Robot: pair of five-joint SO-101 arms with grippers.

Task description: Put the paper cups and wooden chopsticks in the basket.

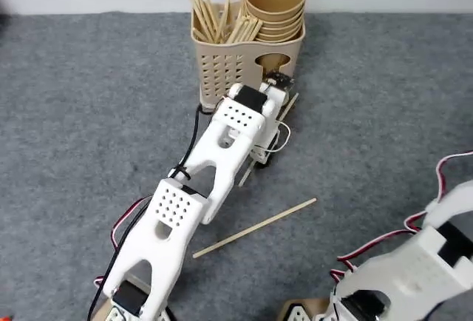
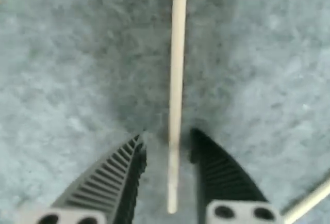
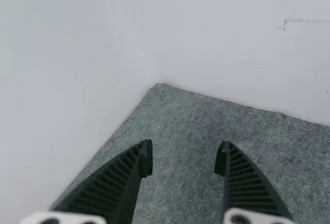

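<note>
A beige basket [image 1: 222, 66] stands at the back of the grey carpet, with several wooden chopsticks [image 1: 214, 18] and a stack of paper cups [image 1: 275, 3] inside it. My left arm [image 1: 236, 125] stretches out to just in front of the basket. In the left wrist view my left gripper [image 2: 166, 139] is open, low over the carpet. A chopstick [image 2: 176, 74] lies lengthwise between its fingers [image 2: 129, 170] with a gap on each side. This chopstick [image 1: 290, 105] pokes out from under the arm. My right gripper [image 3: 183, 164] is open and holds nothing.
A second chopstick [image 1: 255, 227] lies loose on the carpet in front of the left arm, and its end [image 2: 309, 203] shows beside my left gripper. My right arm [image 1: 414, 269] sits at the front right. A white wall [image 3: 154, 28] borders the carpet.
</note>
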